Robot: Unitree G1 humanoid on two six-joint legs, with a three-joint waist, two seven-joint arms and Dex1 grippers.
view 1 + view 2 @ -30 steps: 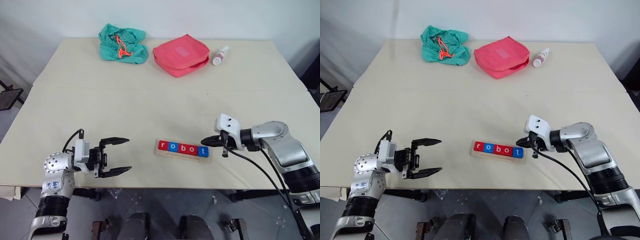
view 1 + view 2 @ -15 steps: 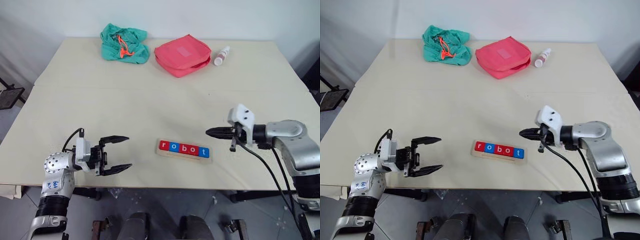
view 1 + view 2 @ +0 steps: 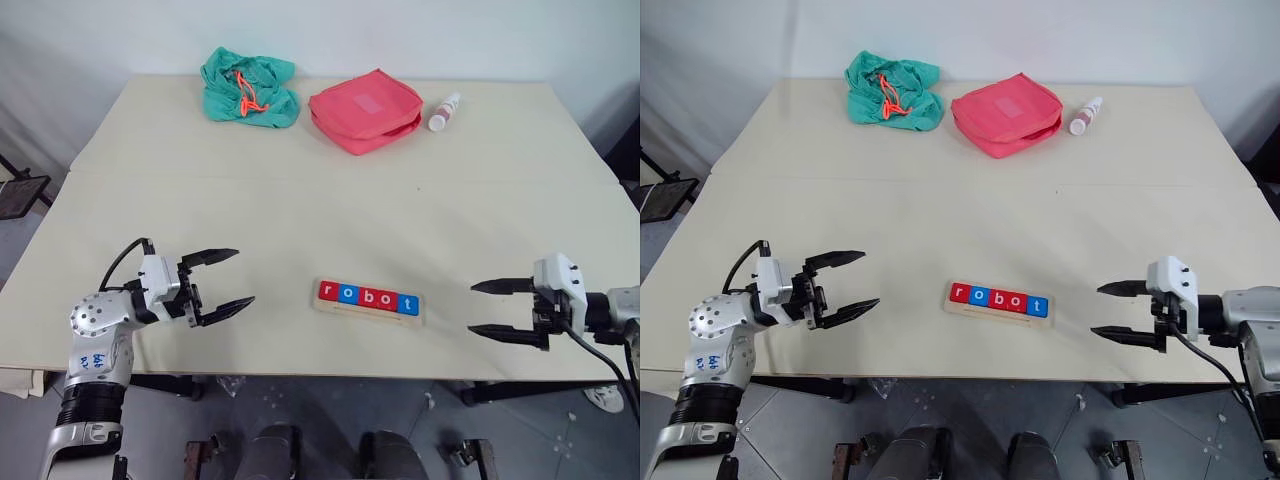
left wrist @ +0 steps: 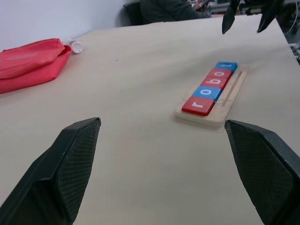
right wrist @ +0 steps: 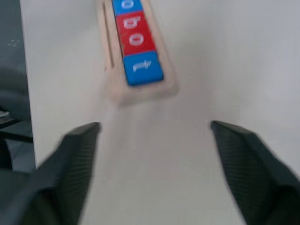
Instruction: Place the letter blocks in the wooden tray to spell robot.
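A pale beige table point(image 3: 300, 200) stands before a white wall, grey floor below its near edge. Near that edge the wooden tray point(image 3: 367, 308) holds the letter blocks point(image 3: 367, 297) in a row, red and blue, reading "robot". The left hand point(image 3: 222, 281) hovers to the tray's left, fingers spread, holding nothing. The right hand point(image 3: 500, 308) hovers to its right, fingers apart and empty. Farther back lie a green cloth bag point(image 3: 246, 87), a red pouch point(image 3: 363, 108) and a small bottle point(image 3: 440, 111).

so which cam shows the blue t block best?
Left eye view: the t block sits flat at the wooden tray's right end, letter legible. Right eye matches. Left wrist sees it far and oblique; right wrist sees it close but blurred.
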